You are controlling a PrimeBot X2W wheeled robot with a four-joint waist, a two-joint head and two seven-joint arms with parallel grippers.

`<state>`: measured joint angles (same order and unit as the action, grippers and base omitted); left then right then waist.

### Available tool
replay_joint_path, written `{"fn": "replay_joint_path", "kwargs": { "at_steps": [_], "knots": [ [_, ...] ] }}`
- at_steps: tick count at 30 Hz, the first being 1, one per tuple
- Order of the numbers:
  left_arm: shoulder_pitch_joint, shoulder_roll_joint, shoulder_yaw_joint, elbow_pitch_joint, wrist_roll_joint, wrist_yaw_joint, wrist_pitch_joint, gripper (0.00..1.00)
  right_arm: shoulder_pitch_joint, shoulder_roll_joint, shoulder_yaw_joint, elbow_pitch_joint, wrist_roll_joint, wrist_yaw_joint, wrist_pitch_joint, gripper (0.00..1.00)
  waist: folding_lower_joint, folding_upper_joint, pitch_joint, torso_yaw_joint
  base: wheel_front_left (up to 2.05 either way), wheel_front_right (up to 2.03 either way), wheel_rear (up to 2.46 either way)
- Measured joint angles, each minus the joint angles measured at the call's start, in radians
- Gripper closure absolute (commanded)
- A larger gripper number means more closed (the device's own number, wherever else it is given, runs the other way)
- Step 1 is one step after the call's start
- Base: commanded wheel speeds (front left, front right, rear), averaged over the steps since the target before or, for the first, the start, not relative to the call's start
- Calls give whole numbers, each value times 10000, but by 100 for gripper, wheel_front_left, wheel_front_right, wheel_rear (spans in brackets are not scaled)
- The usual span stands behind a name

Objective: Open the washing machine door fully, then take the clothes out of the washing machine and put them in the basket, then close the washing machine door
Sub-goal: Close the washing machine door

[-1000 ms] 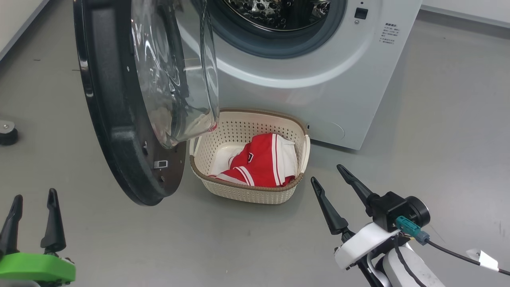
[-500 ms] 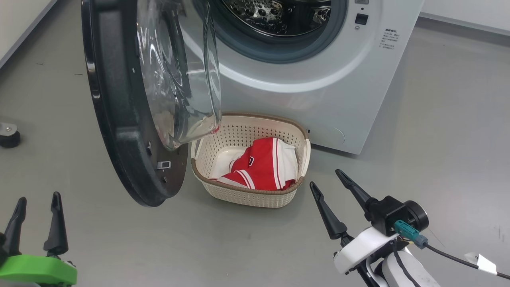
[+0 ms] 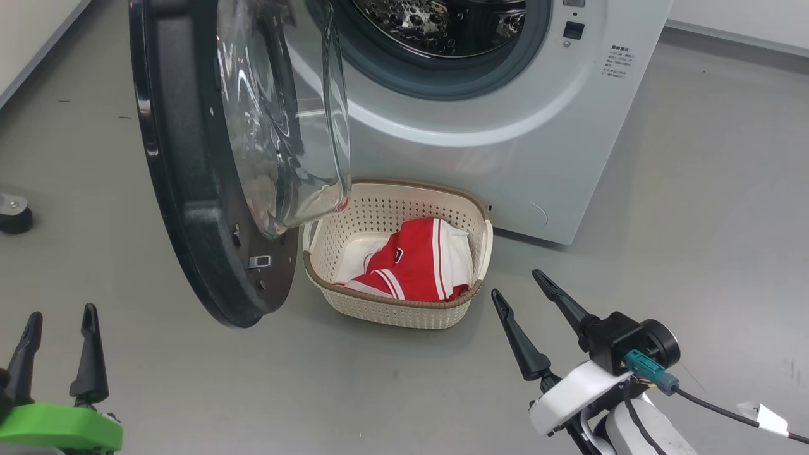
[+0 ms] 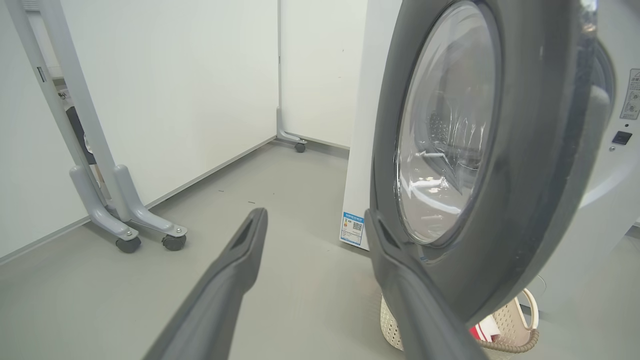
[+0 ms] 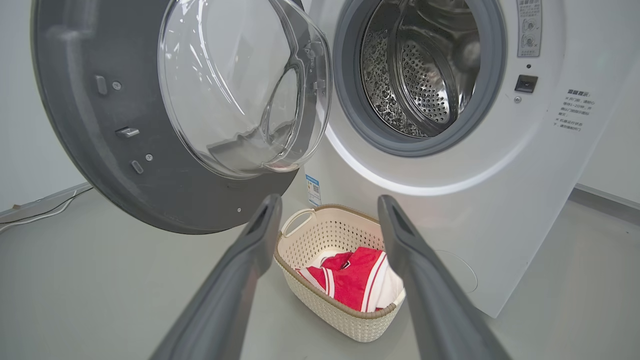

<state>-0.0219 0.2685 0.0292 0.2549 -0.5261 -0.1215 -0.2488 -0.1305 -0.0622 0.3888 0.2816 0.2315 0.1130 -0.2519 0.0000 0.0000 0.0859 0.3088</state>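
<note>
Head view: we look down from above. Both wrist views sit low, facing the washing machine door [image 3: 183,189] and sharing the basket [image 5: 330,310].

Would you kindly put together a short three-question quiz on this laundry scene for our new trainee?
1. True or false: the bright red and white clothes lie inside the cream perforated plastic basket on the floor.
2. The round black-rimmed glass washing machine door is: A) latched shut, B) standing open, C) lying flat on the floor.
3. Fill in: the left gripper and the right gripper each have their two dark fingers ____ and hold nothing.
Key: 1 true; 2 B; 3 open.
</note>
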Motion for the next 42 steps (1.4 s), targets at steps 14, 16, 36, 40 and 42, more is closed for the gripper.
{"fn": "replay_joint_path", "kwargs": {
  "at_steps": [14, 16, 36, 40, 42],
  "knots": [
    [-149, 40, -240, 161, -13, -29, -4, 100, 2, 6, -40, -4, 0, 0, 0, 0, 0, 0, 28, -16, 0, 0, 0],
    [-149, 40, -268, 192, -19, -29, -4, 100, 2, 6, -48, -4, 0, 0, 0, 0, 0, 0, 28, -17, 0, 0, 0],
    [-1432, -740, 656, 33, -5267, -29, 2063, 100, 16, 25, 79, -2, 0, 4, 0, 0, 0, 0, -3, -250, 0, 0, 0],
    [-1901, -1407, 1315, 105, -7265, -29, 3018, 100, 16, 23, 81, 2, 0, 4, 0, 0, 0, 0, 49, -359, 0, 0, 0],
    [-2080, -1659, 1588, 163, -8144, -25, 3473, 100, 16, 23, 79, 4, 0, 4, 0, 0, 0, 0, 71, -407, 0, 0, 0]
  ]
}}
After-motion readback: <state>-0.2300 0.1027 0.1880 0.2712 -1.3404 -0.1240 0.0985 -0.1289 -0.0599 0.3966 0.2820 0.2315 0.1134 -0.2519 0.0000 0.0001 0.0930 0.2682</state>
